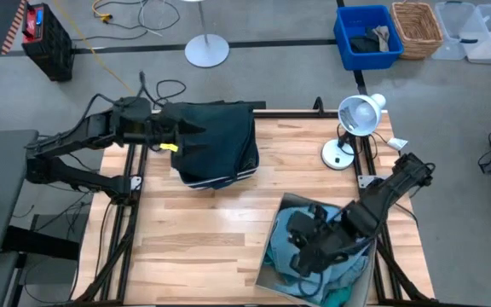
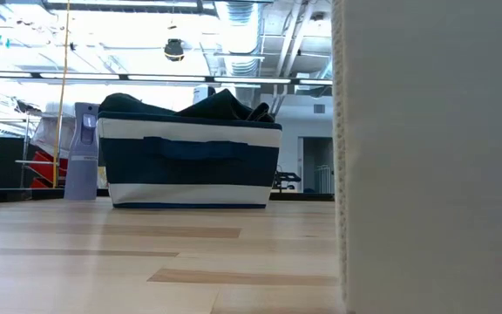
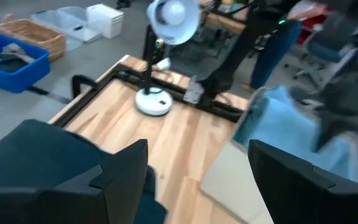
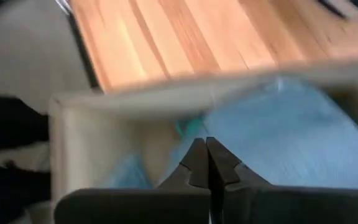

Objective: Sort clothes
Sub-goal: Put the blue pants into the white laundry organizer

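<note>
Two grippers work over the worktop (image 1: 203,230). Left gripper (image 1: 196,130), fingers apart, hovers above dark navy-teal clothes (image 1: 220,128) heaped in the teal bin (image 1: 220,175). Right gripper (image 4: 207,158), fingers pressed together and empty, hangs inside the beige fabric box (image 1: 275,234), just above the pale grey-blue garment (image 4: 291,130).

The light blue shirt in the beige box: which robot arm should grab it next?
Probably the right. The right gripper, fingers shut, is over the pale grey-blue garment in the beige box; the open left gripper is across the table.
</note>
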